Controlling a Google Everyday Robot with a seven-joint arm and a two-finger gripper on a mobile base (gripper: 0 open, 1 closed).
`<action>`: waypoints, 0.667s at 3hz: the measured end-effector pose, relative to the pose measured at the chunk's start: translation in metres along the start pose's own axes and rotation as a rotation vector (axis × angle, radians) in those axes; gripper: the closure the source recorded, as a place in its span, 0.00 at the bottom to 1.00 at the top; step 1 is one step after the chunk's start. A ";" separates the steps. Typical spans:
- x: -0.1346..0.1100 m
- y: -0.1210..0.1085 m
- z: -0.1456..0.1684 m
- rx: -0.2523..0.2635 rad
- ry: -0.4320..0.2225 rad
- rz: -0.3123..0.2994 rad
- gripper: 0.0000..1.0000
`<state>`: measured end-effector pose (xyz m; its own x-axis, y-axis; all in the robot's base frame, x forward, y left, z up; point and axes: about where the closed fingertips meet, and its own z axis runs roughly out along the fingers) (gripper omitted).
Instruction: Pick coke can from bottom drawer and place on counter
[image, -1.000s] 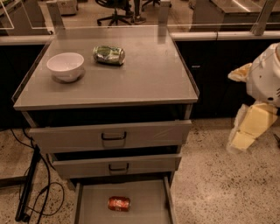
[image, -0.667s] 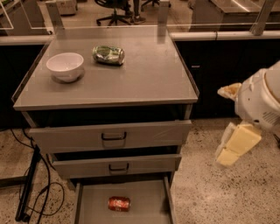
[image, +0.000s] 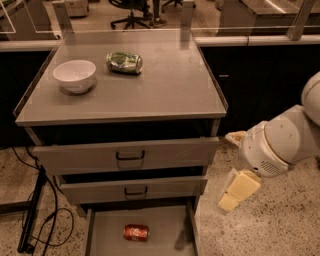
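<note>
Speckled floor (image: 280, 230); coke can (image: 136, 232) lying in open bottom drawer (image: 106, 236), 6 o'clock. gripper (image: 235, 192) 4 o'clock, well apart, open. Pick and counter (image: 170, 85) placing both left.

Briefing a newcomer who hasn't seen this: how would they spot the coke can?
Start at the grey drawer cabinet: its bottom drawer, the shallow open tray, holds the coke can lying on its side, with the claw hanging beside the cabinet. It is red, unlike the green can up on the counter beside the white bowl.
</note>
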<state>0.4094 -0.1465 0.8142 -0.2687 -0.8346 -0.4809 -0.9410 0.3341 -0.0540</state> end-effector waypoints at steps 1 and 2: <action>0.000 0.000 0.000 0.000 0.000 0.000 0.00; -0.001 0.006 0.017 -0.011 -0.004 -0.012 0.00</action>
<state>0.4073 -0.1356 0.7993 -0.2564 -0.8366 -0.4842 -0.9465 0.3189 -0.0500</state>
